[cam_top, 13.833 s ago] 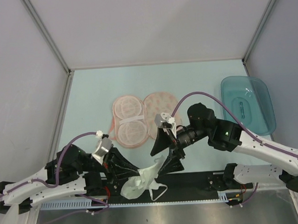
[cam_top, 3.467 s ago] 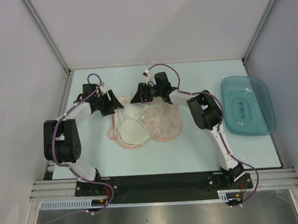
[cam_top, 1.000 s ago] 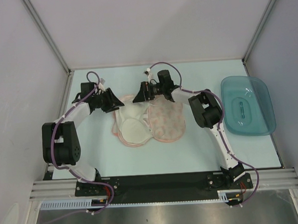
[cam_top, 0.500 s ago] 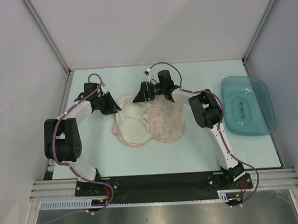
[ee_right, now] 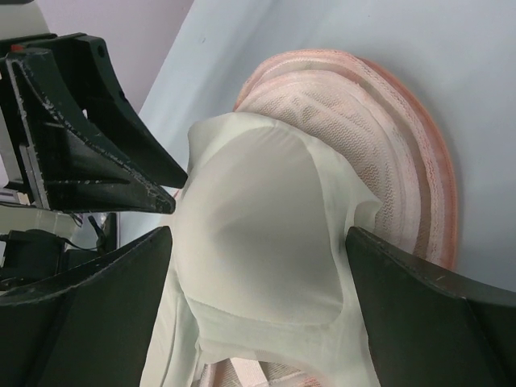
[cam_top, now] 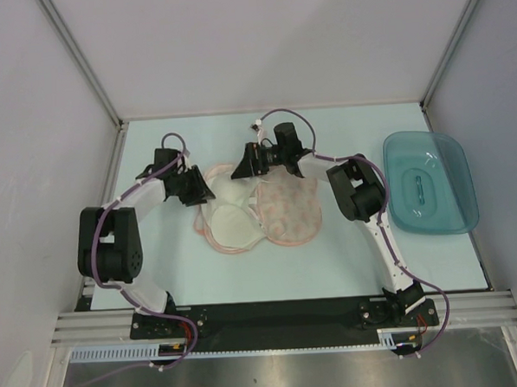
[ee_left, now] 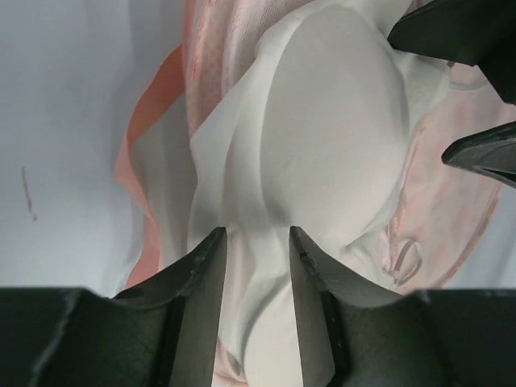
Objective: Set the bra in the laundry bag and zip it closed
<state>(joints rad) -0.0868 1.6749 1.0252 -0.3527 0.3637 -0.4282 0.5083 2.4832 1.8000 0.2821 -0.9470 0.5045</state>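
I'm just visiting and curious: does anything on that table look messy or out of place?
Yes. The soft white moulded-cup bra lies loosely heaped on one half of the open peach-pink clamshell laundry bag, not tucked inside. With the fabric bulging up like this, the bag probably couldn't be zipped shut yet.

"Could you read any writing in those views?"

"None. The tray at the right of the top view bore a mark too small to read, and the bag carried only patterned print, no letters."
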